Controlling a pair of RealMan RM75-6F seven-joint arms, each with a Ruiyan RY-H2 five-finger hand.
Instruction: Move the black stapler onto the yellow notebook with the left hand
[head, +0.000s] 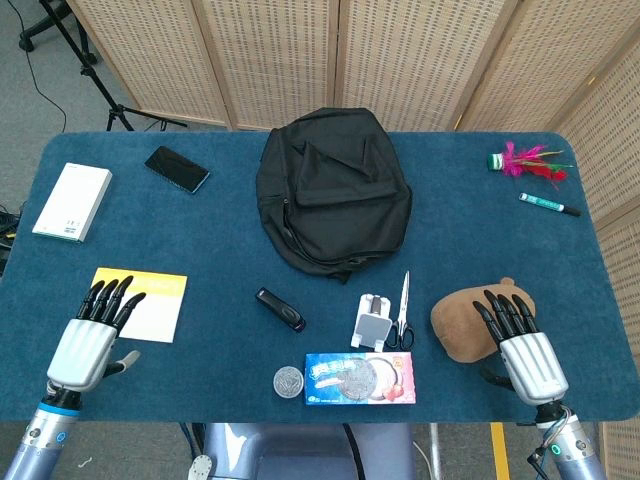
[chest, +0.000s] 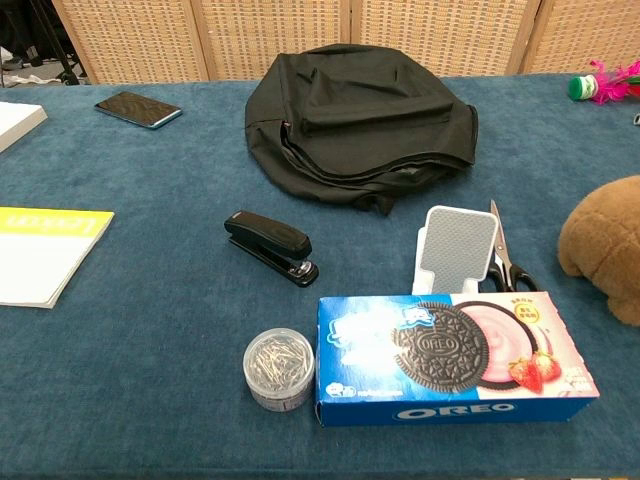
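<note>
The black stapler (head: 280, 309) (chest: 271, 246) lies flat on the blue table, left of centre near the front. The yellow notebook (head: 143, 303) (chest: 40, 251) lies at the front left, well apart from the stapler. My left hand (head: 93, 335) hovers open at the front left corner, its fingertips over the notebook's left part, holding nothing. My right hand (head: 522, 345) is open at the front right, beside a brown plush toy (head: 466, 322). Neither hand shows in the chest view.
A black backpack (head: 333, 200) fills the table's middle. Near the front are an Oreo box (head: 360, 378), a tub of paper clips (head: 288, 381), a small white stand (head: 373, 323) and scissors (head: 403, 312). A phone (head: 177, 168) and white box (head: 73, 202) lie far left; a marker (head: 549, 204) far right.
</note>
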